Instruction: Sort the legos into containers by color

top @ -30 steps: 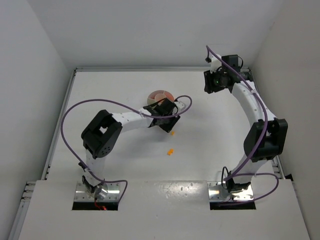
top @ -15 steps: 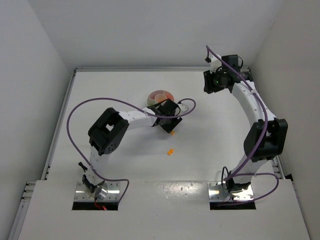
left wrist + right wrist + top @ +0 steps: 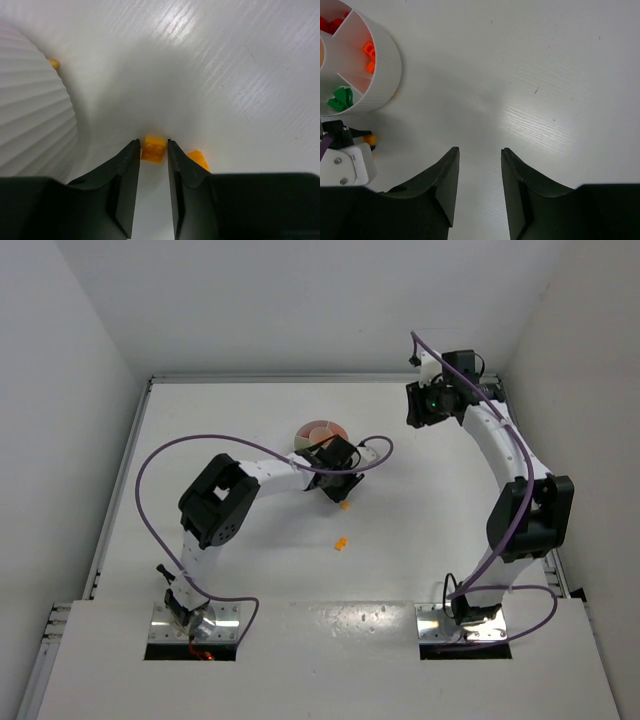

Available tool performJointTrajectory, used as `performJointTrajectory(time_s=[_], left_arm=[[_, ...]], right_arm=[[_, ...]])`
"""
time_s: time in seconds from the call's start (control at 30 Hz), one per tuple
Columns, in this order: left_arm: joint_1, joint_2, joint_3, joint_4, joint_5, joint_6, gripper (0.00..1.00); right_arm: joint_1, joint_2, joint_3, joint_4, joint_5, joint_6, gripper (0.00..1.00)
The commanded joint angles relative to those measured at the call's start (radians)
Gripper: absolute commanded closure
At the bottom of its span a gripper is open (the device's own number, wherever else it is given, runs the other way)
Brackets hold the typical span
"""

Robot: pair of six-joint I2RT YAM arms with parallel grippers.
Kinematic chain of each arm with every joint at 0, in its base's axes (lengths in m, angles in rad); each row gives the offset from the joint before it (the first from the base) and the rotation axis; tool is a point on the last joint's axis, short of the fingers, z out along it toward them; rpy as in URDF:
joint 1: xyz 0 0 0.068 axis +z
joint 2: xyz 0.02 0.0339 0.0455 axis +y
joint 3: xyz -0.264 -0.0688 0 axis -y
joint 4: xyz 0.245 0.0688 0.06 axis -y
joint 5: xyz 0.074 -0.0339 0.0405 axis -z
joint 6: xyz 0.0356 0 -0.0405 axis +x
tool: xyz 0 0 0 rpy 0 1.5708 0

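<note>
My left gripper (image 3: 153, 143) is low over the table beside the dish (image 3: 322, 430), its tips hugging both sides of a small orange lego (image 3: 153, 149). Another orange lego (image 3: 198, 159) lies just outside the right finger, and two more sit together nearer the arm bases. In the right wrist view the dish (image 3: 387, 70) holds red legos (image 3: 330, 22), orange legos (image 3: 369, 55) and green legos (image 3: 340, 98) in separate wedges. My right gripper (image 3: 480, 150) hangs open and empty at the back right, away from the dish.
The dish's ribbed white wall (image 3: 30, 115) stands close on the left of my left gripper, with a tiny orange piece (image 3: 53, 63) against its foot. White walls border the table at the back and both sides.
The left arm's elbow has swung right and the gripper has settled by the dish, its jaws narrowing onto the orange lego. The right arm has not moved.
</note>
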Motion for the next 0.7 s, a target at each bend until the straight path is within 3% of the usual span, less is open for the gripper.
performJointTrajectory(time_s=[0.0,0.23,0.5,0.67], left_arm=[[0.01,0.014,-0.001,-0.026,0.024,0.017,0.67],[0.01,-0.07,-0.032,-0.023,0.067,0.039,0.83],[0.001,-0.304,0.108,-0.034,0.066,0.013,0.85],[0.07,-0.304,0.182,-0.055,0.037,-0.005,0.85]], right_arm=[[-0.007,0.013,0.042,0.015,-0.026,0.018,0.6],[-0.007,0.022,0.042,0.015,-0.035,0.018,0.6],[-0.007,0.013,0.033,0.015,-0.055,0.009,0.6],[0.008,0.004,-0.021,0.005,-0.098,-0.003,0.59]])
